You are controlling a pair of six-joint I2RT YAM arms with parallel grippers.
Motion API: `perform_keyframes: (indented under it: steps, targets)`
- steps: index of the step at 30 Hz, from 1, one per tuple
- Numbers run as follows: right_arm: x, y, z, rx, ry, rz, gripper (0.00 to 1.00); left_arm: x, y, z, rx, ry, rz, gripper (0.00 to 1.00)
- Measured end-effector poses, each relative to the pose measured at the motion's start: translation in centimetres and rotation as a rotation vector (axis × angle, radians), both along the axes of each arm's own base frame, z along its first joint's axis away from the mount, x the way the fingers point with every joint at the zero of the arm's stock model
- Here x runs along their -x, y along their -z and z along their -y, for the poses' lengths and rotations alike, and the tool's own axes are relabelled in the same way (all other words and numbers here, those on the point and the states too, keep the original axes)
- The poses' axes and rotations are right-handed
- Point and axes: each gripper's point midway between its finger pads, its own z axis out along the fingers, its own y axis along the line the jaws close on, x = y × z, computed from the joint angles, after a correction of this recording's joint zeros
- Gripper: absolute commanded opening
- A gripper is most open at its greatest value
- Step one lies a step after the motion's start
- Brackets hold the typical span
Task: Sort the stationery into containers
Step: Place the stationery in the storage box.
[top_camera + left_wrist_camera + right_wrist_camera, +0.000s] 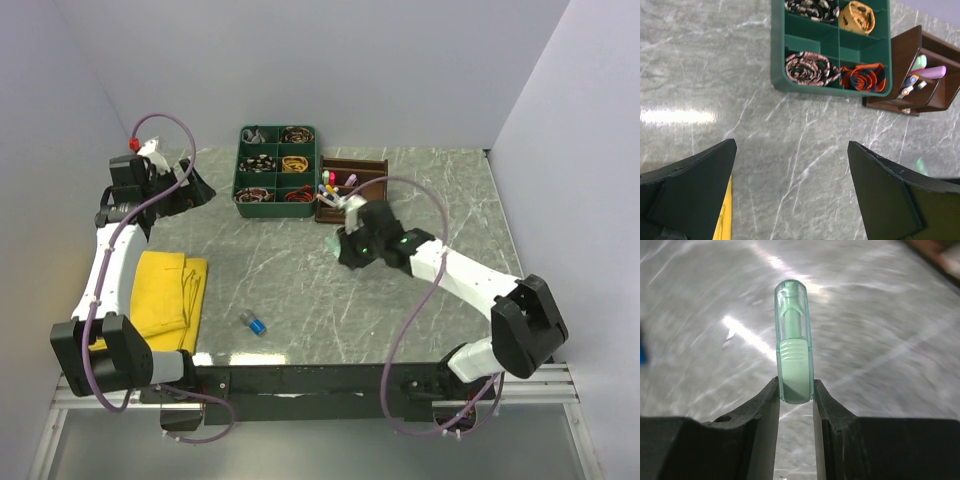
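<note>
Holding mint highlighter (793, 340) | right end effector (795, 390) pinching its base, long axis pointing straight out | wooden organiser (372, 165) near, just beyond (right arm nearer) | left end effector (791, 145) spread, empty

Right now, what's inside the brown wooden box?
The brown wooden box holds a green highlighter, a lilac one and a few pen tips poking out. Its walls hide their lower ends, and the back compartments can't be seen clearly.

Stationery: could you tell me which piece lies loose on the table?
The blue-capped piece; the mint one is in the right jaws, the rest in the brown organiser.
</note>
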Motion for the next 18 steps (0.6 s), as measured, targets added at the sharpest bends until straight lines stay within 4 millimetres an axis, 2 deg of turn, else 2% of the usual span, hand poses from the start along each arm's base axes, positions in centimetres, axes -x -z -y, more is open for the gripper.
perform_keyframes:
  steps: [4, 8, 12, 18]
  targets:
    - [-3.4, 0.6, 4.4, -0.028, 0.274, -0.065, 0.0, -0.9, -0.4, 0.2, 0.006, 0.003, 0.004, 0.99]
    - [-5.2, 2.2, 7.6, -0.028, 0.473, -0.136, 0.0, -1.3, -0.4, 0.2, 0.007, 0.003, 0.001, 0.99]
    - [-6.5, 2.8, 9.2, -0.031, 0.584, -0.175, 0.0, -1.4, 0.1, 0.2, 0.012, 0.001, -0.013, 0.99]
    - [-9.3, 2.9, 10.1, -0.045, 0.677, -0.18, 0.0, -1.5, 0.2, 0.1, 0.01, 0.0, -0.016, 0.99]
